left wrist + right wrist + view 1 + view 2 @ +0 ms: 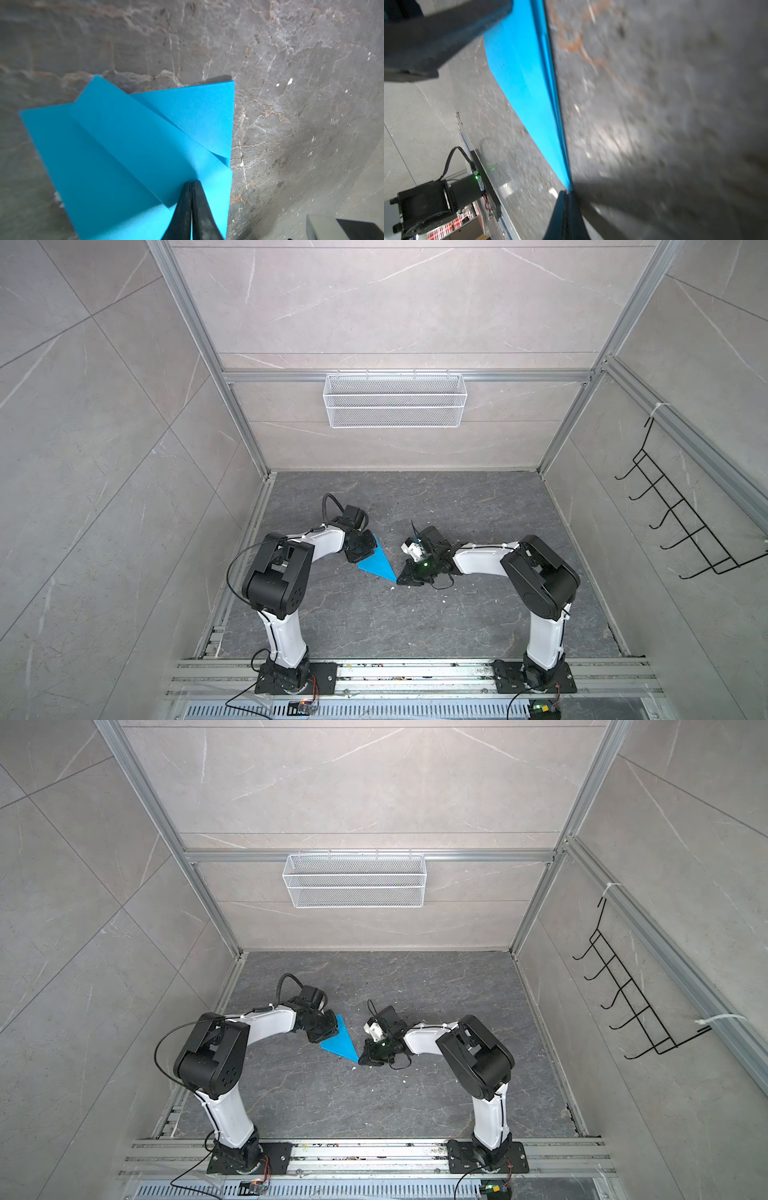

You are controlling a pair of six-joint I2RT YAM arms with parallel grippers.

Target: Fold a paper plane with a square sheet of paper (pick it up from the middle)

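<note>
While the blue paper plane (376, 565) lies near the middle of the dark tabletop (457, 506), the left tool (191, 184) is squeezed together with its tips on the wide end of it. The right tool (565, 192) is squeezed together too, right at the sharp point of the paper, and I cannot tell if it nips that point or only touches it.

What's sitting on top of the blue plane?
The left claw, shut, touches the plane with its tips. Folded flaps lie on top too. The paper right beneath the claw is covered.
</note>
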